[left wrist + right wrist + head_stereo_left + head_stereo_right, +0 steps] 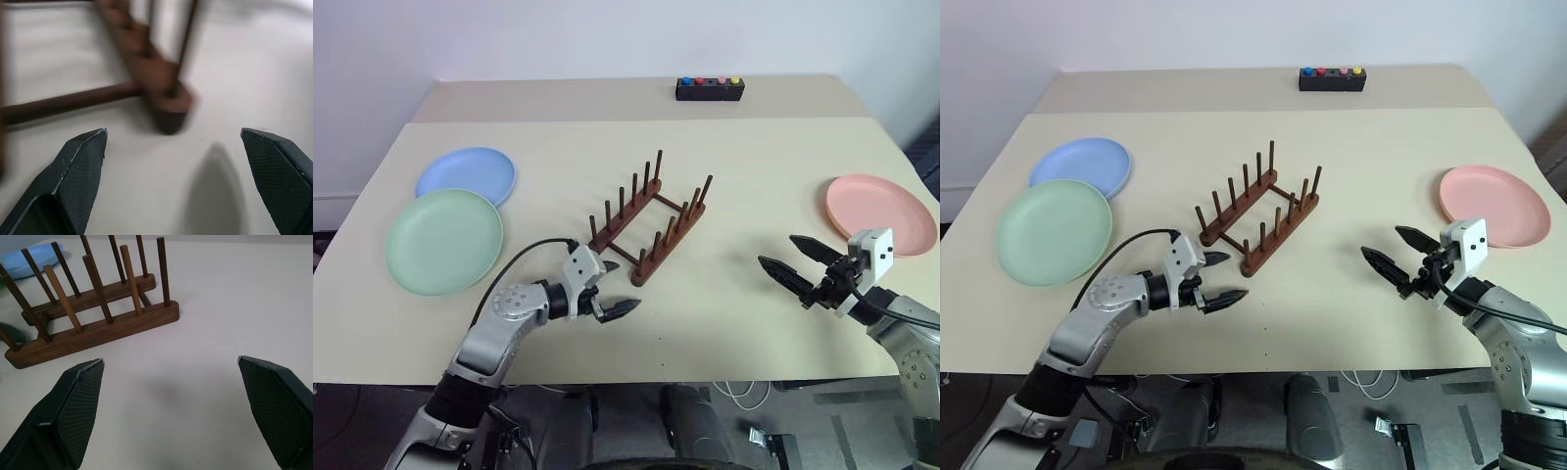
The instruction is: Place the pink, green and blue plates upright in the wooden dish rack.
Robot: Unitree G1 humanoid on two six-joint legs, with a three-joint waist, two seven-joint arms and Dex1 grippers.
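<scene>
Three plates lie flat on the table [724, 323], none yet in the rack [650, 217], which stands empty at table centre, its two pegged rails running toward one o'clock. The pink plate [879, 211] sits at three o'clock of the rack, well apart; the green plate [443, 241] lies at nine o'clock, with the blue plate [466, 175] just behind it at ten o'clock, the two rims touching or overlapping slightly. A black box [710, 90] with coloured buttons rests at the far edge, at twelve o'clock. The left gripper [609, 288] hovers just off the rack's near end, at seven o'clock of it, jaws spread wide and holding nothing. The right gripper [798, 263] hangs between rack and pink plate, near that plate's front rim, jaws likewise spread wide and empty. Judged by appearance, the plates are light, rigid, matte pieces, probably plastic, so unlikely to break but apt to slide on the smooth top when nudged. Lying flat with shallow rims, they offer little to pinch; the likely hold is at the rim edge, one finger under the lip and one on the inner face. The green plate, being largest, would lever hardest against such an edge grip. Slotting between pegs calls for the plate turned on edge, square to the rails.
</scene>
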